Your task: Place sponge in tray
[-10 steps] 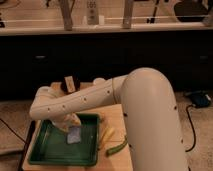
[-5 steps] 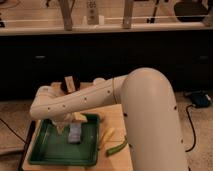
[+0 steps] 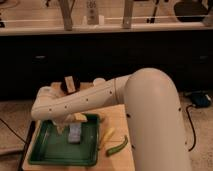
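The sponge (image 3: 75, 134), a small pale blue-grey block, is inside the dark green tray (image 3: 47, 150), near its far middle. My gripper (image 3: 71, 123) hangs at the end of the white arm, directly over the sponge and a short way above its top. It is not touching the sponge. The arm reaches in from the right and hides the tray's far rim.
The tray sits on a light wooden table (image 3: 120, 117). A yellow elongated piece (image 3: 106, 137) and a curved green vegetable (image 3: 117, 146) lie just right of the tray. A small brown object (image 3: 69, 84) stands behind the arm. A dark counter runs along the back.
The arm and gripper have stayed over the tray's far middle. The sponge now stands more upright in the tray.
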